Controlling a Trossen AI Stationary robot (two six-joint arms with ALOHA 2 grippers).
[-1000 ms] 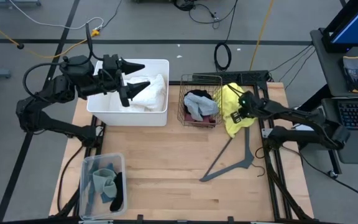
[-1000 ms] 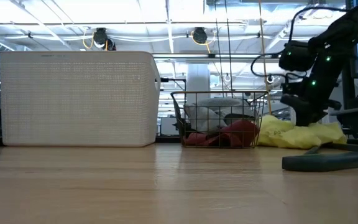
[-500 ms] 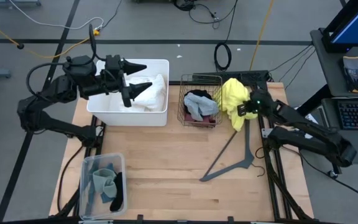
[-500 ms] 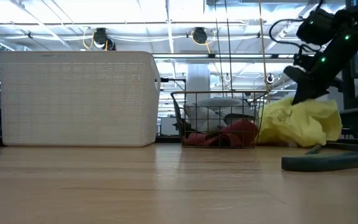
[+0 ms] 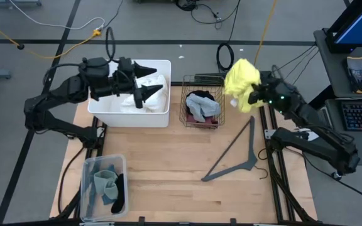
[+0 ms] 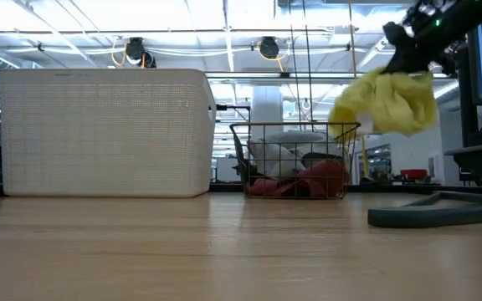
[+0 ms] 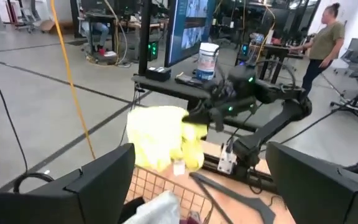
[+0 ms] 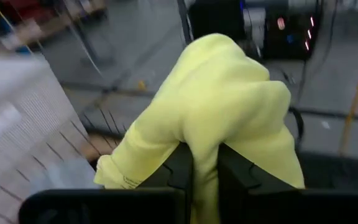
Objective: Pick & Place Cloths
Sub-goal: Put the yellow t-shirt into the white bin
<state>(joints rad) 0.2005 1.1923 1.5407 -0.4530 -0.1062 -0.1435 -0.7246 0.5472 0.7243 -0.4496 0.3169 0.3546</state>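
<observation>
Overhead, we see our right gripper [image 5: 251, 95] clamped on the yellow cloth [image 5: 240, 79] beside the wire basket [image 5: 203, 80]; left gripper [image 5: 148, 80] gapes above the bin [image 5: 163, 116].

Wooden table [image 5: 168, 169] bearing a wire basket [image 5: 203, 102] at centre rear. White bin [image 5: 109, 113] left of the basket; grey hanger [image 5: 234, 157] to its right-front. Clear tub [image 5: 87, 182] well left-front of the basket.

Wire basket [image 5: 203, 100] right of bin [image 5: 131, 113]
</observation>
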